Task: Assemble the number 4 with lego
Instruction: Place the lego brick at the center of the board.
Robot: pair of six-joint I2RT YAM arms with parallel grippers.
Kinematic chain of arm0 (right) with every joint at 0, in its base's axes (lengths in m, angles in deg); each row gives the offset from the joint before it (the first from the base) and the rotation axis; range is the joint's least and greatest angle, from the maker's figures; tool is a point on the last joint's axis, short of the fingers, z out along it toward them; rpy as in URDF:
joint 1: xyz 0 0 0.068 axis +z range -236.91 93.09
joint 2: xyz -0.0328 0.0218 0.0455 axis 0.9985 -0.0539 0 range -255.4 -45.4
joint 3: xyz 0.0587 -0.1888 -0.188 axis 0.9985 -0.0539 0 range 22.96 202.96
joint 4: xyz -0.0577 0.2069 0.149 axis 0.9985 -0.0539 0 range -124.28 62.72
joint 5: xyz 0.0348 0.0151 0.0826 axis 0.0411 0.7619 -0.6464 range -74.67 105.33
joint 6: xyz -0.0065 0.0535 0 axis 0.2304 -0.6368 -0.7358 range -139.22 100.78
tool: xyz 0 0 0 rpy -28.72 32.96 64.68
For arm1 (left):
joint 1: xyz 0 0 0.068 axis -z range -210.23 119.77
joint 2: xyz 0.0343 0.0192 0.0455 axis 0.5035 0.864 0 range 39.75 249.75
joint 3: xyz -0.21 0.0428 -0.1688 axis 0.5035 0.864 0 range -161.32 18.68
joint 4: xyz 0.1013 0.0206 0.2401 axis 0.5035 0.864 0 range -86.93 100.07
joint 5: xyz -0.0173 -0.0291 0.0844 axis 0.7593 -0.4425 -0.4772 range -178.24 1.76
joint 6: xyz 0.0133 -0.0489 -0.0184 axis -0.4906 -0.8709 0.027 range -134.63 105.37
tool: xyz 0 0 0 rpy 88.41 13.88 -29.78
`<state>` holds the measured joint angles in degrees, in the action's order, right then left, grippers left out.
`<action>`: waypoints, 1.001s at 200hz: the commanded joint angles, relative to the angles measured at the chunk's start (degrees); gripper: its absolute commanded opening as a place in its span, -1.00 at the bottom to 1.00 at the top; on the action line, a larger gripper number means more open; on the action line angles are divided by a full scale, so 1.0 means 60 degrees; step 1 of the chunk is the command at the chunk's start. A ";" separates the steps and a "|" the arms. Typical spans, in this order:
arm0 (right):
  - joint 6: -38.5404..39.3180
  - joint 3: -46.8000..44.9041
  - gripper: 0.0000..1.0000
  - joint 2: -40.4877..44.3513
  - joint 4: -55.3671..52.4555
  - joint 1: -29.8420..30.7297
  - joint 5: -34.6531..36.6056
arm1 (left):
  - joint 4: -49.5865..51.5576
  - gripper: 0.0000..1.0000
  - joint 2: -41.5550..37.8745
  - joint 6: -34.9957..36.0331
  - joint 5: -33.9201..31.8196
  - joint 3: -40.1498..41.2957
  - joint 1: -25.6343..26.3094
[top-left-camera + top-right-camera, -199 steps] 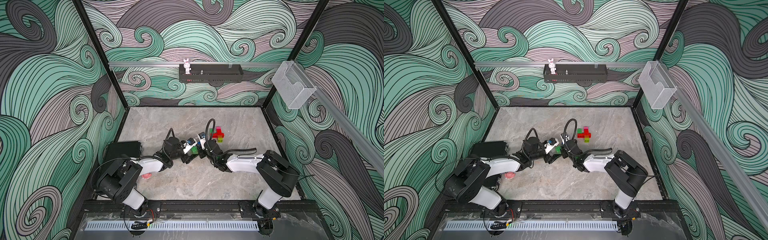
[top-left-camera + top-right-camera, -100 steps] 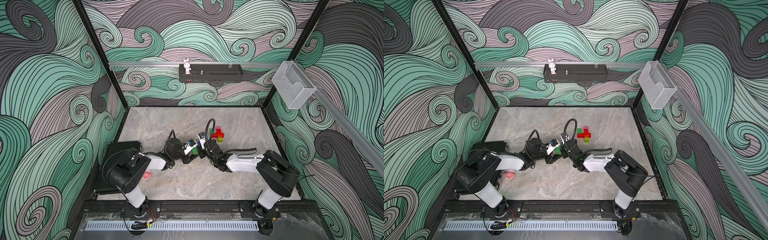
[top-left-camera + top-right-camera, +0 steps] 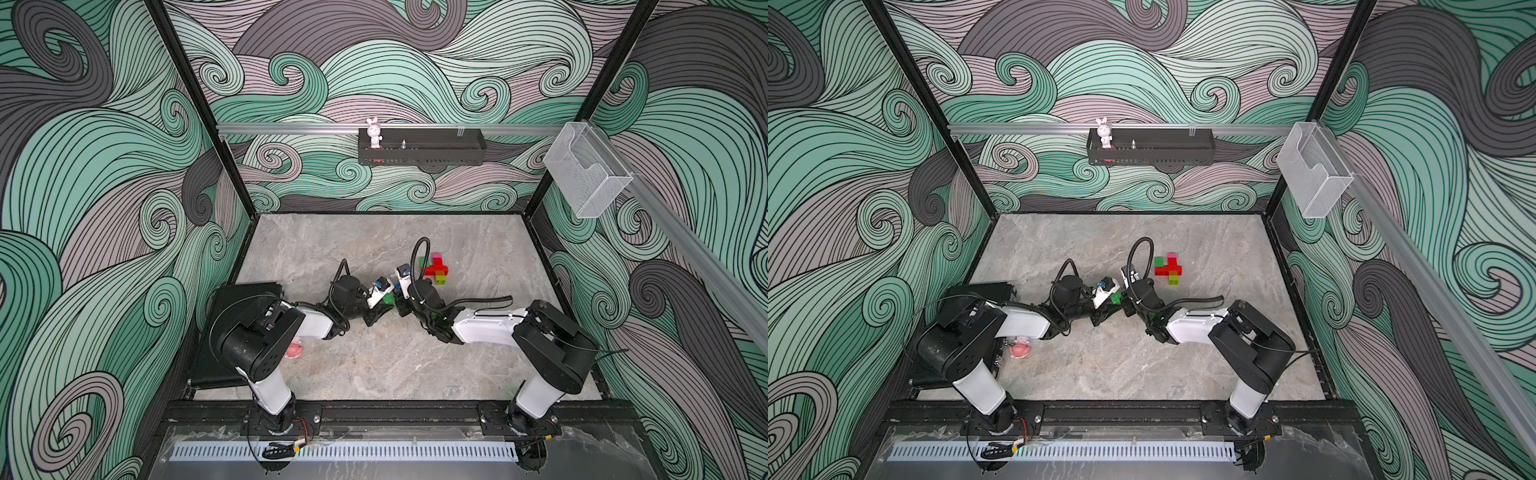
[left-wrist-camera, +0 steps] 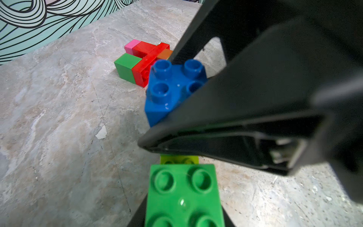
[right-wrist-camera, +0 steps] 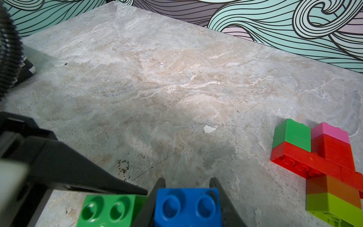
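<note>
On the grey table [image 3: 374, 365], the left arm [image 3: 311, 324] and the right arm [image 3: 482, 332] meet in the middle, very close together. If one pushes too far, they may bump.

Just beside the right arm lies the half-built shape [image 3: 434, 270], made of red, green, pink, orange and lime lego. It lies loose, so a swinging arm could knock it and spoil the 4.

The left gripper [image 4: 182, 208] pinches a green brick [image 4: 182, 188] from both sides. The right gripper [image 5: 187, 185] pinches a blue brick [image 5: 187, 208]. The two bricks sit side by side, very near each other. I think they are about to be pushed together.

The blue brick looks turned a bit next to the green one. If the little bumps do not line up, a push may twist a brick or pop it out of the fingers.
</note>
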<state>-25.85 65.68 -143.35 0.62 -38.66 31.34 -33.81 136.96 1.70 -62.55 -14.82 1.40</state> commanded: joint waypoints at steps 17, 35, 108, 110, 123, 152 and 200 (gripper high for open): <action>-0.0081 -0.0803 -1.00 -0.1037 -0.3625 0.0104 -0.0766 | -0.0329 -0.41 0.0205 0.0027 0.0102 -0.0065 0.0074; -0.0081 -0.0806 -1.00 -0.0999 -0.3638 0.0114 -0.0764 | -0.0315 -0.50 0.0219 0.0214 0.0001 -0.0018 0.0122; -0.0081 -0.0836 -0.94 -0.0911 -0.3643 0.0113 -0.0757 | 0.1040 -0.57 0.0004 0.1284 -0.0722 -0.0176 0.0471; -0.0081 -0.0836 -0.94 -0.0922 -0.3662 0.0105 -0.0748 | 0.1088 -0.57 0.0016 0.1296 -0.0737 -0.0204 0.0470; -0.0081 -0.0836 -0.93 -0.0917 -0.3668 0.0107 -0.0764 | 0.1170 -0.59 0.0044 0.1302 -0.0821 -0.0218 0.0484; -0.0066 -0.0820 -0.92 -0.0944 -0.3654 0.0115 -0.0775 | 0.1523 -0.78 0.0033 0.1320 -0.0840 -0.0317 0.0484; -0.0092 -0.0813 -0.74 -0.0827 -0.3709 0.0117 -0.0753 | 0.1526 -1.00 0.0016 0.1020 -0.0985 -0.0352 0.0469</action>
<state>-26.79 65.63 -143.13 0.18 -38.66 31.80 -29.55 135.91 5.70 -66.83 -16.09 2.93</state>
